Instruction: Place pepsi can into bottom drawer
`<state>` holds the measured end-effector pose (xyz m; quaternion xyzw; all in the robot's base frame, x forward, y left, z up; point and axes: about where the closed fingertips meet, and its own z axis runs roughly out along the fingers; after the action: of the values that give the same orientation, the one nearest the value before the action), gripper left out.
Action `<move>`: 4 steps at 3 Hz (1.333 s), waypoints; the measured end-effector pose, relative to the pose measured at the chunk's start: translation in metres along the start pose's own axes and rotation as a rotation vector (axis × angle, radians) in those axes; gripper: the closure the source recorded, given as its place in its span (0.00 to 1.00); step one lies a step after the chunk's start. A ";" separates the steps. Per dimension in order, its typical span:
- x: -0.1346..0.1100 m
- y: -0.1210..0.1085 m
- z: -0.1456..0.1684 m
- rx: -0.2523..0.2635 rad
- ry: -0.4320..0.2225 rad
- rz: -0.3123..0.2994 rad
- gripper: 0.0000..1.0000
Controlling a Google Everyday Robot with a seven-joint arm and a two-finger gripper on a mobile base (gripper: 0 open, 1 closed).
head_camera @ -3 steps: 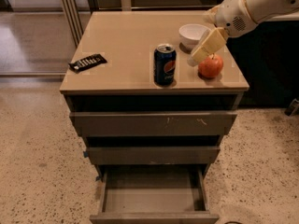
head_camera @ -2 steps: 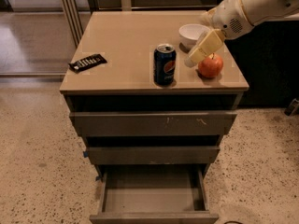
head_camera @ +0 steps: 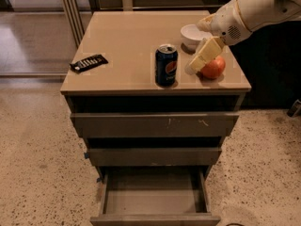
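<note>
The pepsi can stands upright near the front edge of the cabinet top, right of the middle. The bottom drawer is pulled out; nothing shows inside it. My gripper hangs from the white arm at the upper right, pointing down and left. Its tip is just right of the can, a small gap apart, and in front of a red apple. It holds nothing.
A white bowl sits behind the gripper. A black snack bar lies at the left of the cabinet top. The two upper drawers stand a little way out. Speckled floor surrounds the cabinet.
The gripper has moved a little to the left and down, closer to the can. The can, apple and drawer have not moved.
</note>
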<state>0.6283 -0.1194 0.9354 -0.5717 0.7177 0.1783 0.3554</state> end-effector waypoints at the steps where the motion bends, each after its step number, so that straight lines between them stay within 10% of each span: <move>1: -0.001 0.001 0.016 -0.017 -0.018 -0.009 0.00; 4: 0.007 -0.016 0.070 -0.025 -0.085 -0.023 0.00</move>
<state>0.6644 -0.0825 0.8853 -0.5761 0.6932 0.2072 0.3804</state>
